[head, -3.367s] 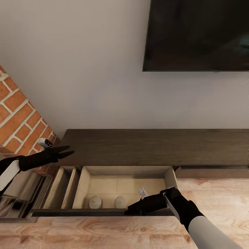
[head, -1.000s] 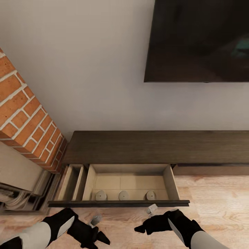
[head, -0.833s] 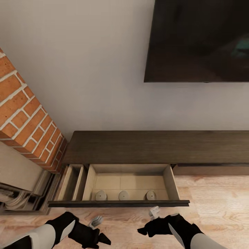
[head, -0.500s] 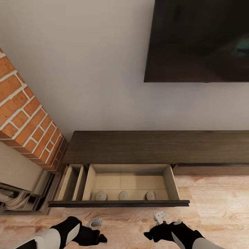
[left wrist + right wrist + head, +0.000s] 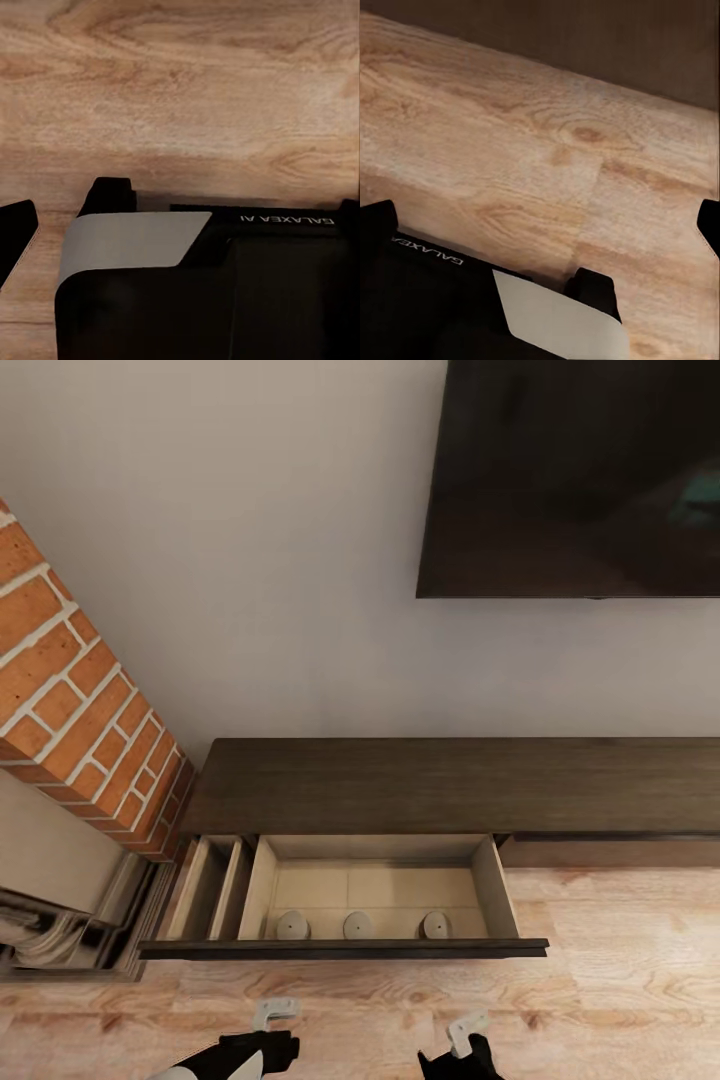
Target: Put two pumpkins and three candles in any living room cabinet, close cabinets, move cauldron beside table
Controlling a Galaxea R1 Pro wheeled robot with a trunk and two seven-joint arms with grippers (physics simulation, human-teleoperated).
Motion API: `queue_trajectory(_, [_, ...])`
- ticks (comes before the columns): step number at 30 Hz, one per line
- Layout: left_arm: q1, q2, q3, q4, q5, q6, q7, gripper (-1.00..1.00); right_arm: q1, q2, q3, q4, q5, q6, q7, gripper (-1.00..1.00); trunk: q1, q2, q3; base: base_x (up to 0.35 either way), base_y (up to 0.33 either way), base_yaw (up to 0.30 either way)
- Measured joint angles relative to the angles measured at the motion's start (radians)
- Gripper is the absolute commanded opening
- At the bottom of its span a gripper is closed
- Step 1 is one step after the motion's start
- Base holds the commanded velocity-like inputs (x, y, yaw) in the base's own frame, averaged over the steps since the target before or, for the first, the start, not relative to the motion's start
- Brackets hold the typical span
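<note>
1. Three candles [image 5: 292, 925] stand in a row along the front of the cabinet's [image 5: 450, 785] open drawer [image 5: 345, 948].
2. Both arms have drawn back from that drawer; the left gripper [image 5: 262, 1048] and right gripper [image 5: 455, 1058] sit low over the floor [image 5: 620, 960], and I cannot tell their opening.
3. Pumpkins come next, I'd judge.

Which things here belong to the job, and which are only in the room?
Job things:
- cabinet, one drawer pulled open
- three candles in a row at the drawer's front
- left gripper and right gripper, low over the wood floor

Only in the room:
- TV
- brick fireplace
</note>
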Motion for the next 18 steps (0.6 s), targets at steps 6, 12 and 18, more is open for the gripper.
queue_trajectory(6, [0.016,-0.002,-0.001,0.027,0.001,-0.098,0.044,1.0,0.021,0.011,-0.002,0.002,-0.01,-0.045,-0.034,1.0,0.0,0.0,0.0,0.0,0.0,0.0])
queue_trajectory(12, [0.017,-0.003,-0.001,0.024,-0.001,-0.165,0.062,1.0,0.035,0.036,-0.005,0.002,-0.01,-0.107,-0.109,1.0,0.0,0.0,0.0,0.0,0.0,-0.005])
queue_trajectory(18, [0.022,-0.002,0.0,0.022,-0.001,-0.167,0.056,1.0,0.043,0.037,-0.005,0.002,-0.01,-0.128,-0.113,1.0,0.0,0.0,0.006,0.0,0.0,-0.154])
